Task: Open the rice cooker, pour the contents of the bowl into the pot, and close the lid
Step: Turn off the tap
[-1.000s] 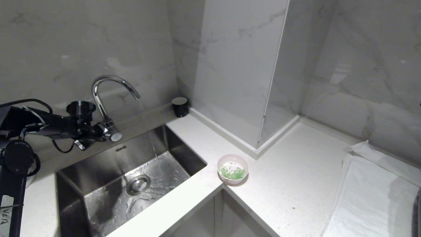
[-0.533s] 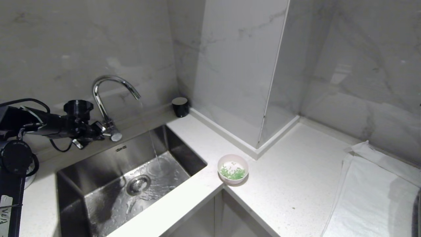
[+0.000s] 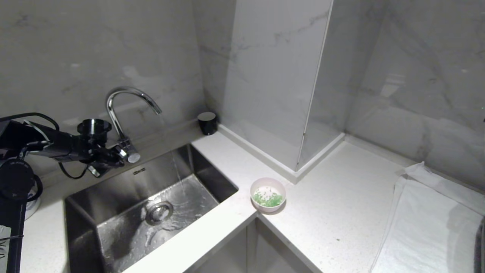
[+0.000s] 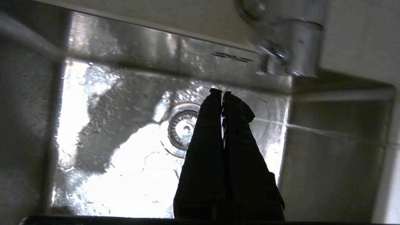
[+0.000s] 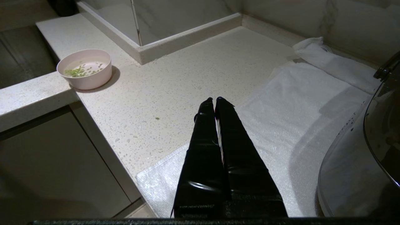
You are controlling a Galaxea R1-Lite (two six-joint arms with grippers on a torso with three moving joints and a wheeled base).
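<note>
Nearest the sink [image 3: 113, 227], on the desk [image 3: 333, 212] corner at its right rim, you find the bowl [image 3: 268, 194] with the contents of the bowl [image 3: 268, 198], green bits, upright and untouched. Right of the sink, beyond the bowl, the right tool [image 5: 215, 99] hangs over a white towel [image 5: 300, 103], fingers pressed together, empty. At the sink's back rim, the left tool [image 3: 120, 154] sits just beside the faucet [image 3: 127, 113] base, fingers together, holding nothing. Water runs into the sink.
</note>
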